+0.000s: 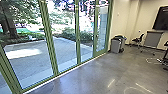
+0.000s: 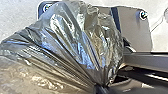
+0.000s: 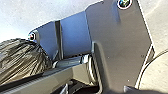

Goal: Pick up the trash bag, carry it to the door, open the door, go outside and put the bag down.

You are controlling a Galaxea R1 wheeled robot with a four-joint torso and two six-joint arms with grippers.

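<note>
**Our left hand [image 2: 102,89] grips the bag [image 2: 75,47] indoors, by the glass wall [image 1: 78,40]**

Our left hand is closed on the bag's gathered neck, where the folds draw in to a tight pinch. We cannot tell how wide our right hand stands. From the pinch, the thin, shiny dark plastic fans out in creases, partly in front of our base plate [image 2: 136,30]. Our right wrist view catches the bag too, rounded and pleated, close to the plate's edge.

Around us lies the smooth gray floor [image 1: 100,75], streaked with reflections. The glass wall, framed in green, runs from near us on the left to the room's pale wall [image 1: 125,15]. Near its far end stands a gray bin [image 1: 115,46]. Farther right we see a dark chair [image 1: 138,39], a gray cabinet [image 1: 152,39] just beside it, and a black screen [image 1: 162,21] on the wall.

Through the glass we look out on paving [image 1: 66,48] with a bright patch of sun, low shrubs [image 1: 68,33] along its edge and a thick tree trunk [image 1: 11,23] at the left.
</note>
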